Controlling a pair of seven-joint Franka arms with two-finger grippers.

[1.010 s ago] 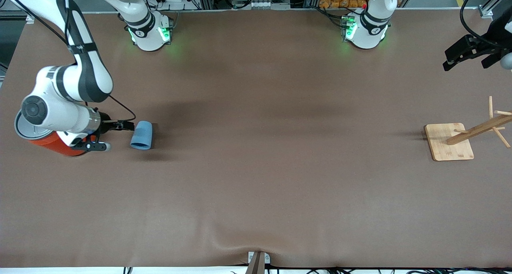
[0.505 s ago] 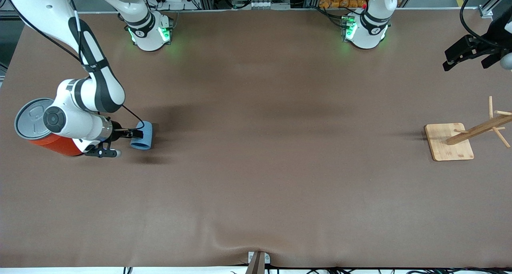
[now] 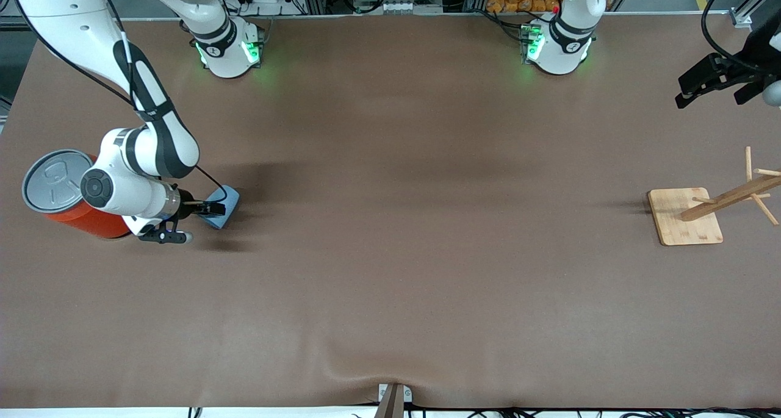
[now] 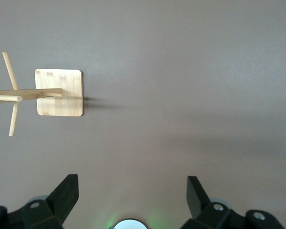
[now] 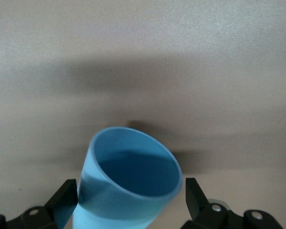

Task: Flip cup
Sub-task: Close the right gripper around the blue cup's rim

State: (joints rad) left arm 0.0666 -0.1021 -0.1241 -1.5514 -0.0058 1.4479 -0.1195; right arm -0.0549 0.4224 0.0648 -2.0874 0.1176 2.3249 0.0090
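R gripper (image 3: pixel 196 218) sits low at the table (image 3: pixel 390 271) near the right arm's end, jaws spread wide w/ the cup (image 3: pixel 221 207) between them, approx 3 o'clock from the wrist in the front view; fingers flank its wall but haven't clamped, so nothing's gripped yet. Cup looks tipped, mouth (image 5: pixel 136 161) facing toward the wrist cam, prob. so the jaws can take the sidewall and rotate it. Cup interior: empty. At 9 o'clock from the cup, the orange can (image 3: pixel 73 207) stands w/ grey lid on; contents hidden. L gripper (image 3: pixel 714 88) waits spread wide, holding nothing, above the wooden rack (image 3: pixel 689 213).
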